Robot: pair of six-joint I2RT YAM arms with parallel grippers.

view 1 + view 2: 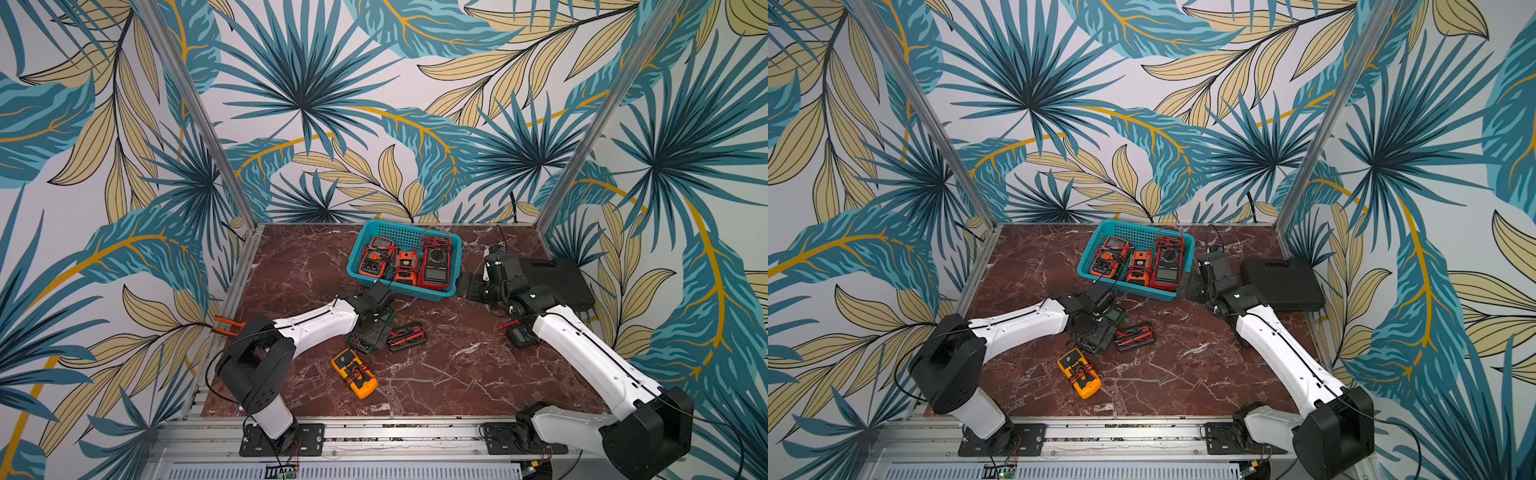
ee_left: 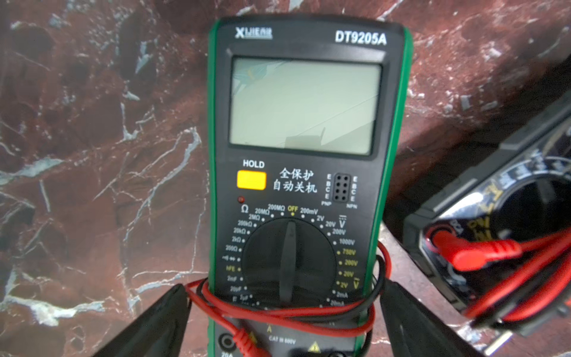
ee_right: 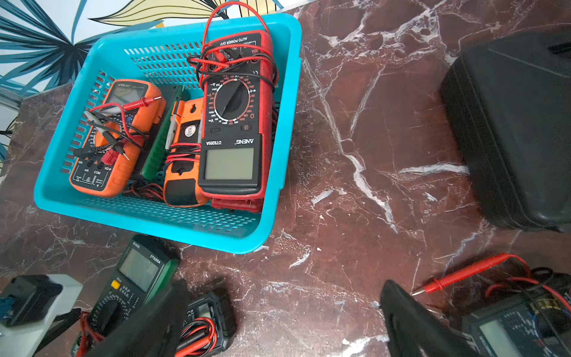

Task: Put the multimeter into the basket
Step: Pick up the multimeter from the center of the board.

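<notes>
Multimeters, lot part-sorted.

**Stowed.** The basket (image 1: 415,291) stands at the far middle of the table (image 1: 457,374). It holds an orange multimeter (image 1: 374,262), a smaller orange meter (image 1: 405,269) and a red multimeter (image 1: 436,264), side by side. A slim green item (image 3: 154,145) lies between the two orange ones; its kind is unclear.

**Outstanding.** Four lie on the table outside the basket:
- The green multimeter (image 2: 302,185) is face up, near the basket's front wall, with its leads wound round the lower body.
- The small black multimeter (image 1: 407,336) sits just beside the green one.
- The yellow multimeter (image 1: 354,374) is nearer the arm bases.
- The black multimeter (image 1: 523,336) is partly under the right arm, with a red probe loose.

**Step in hand, judged.** The green unit is being picked up. The left gripper (image 2: 285,296) has its jaws spread wide on either side of that body and has not yet closed on it. Whether it touches the body cannot be told. The right gripper (image 3: 281,290) is likewise wide open and empty, low by the basket's right end.

**Surroundings.** A black case (image 1: 1283,282) lies at the far right and an orange-handled tool (image 1: 226,326) at the left edge.

**Hindrances, judged.** The small black neighbour crowds one jaw, the looped leads may snag, and the basket floor is already largely taken.
</notes>
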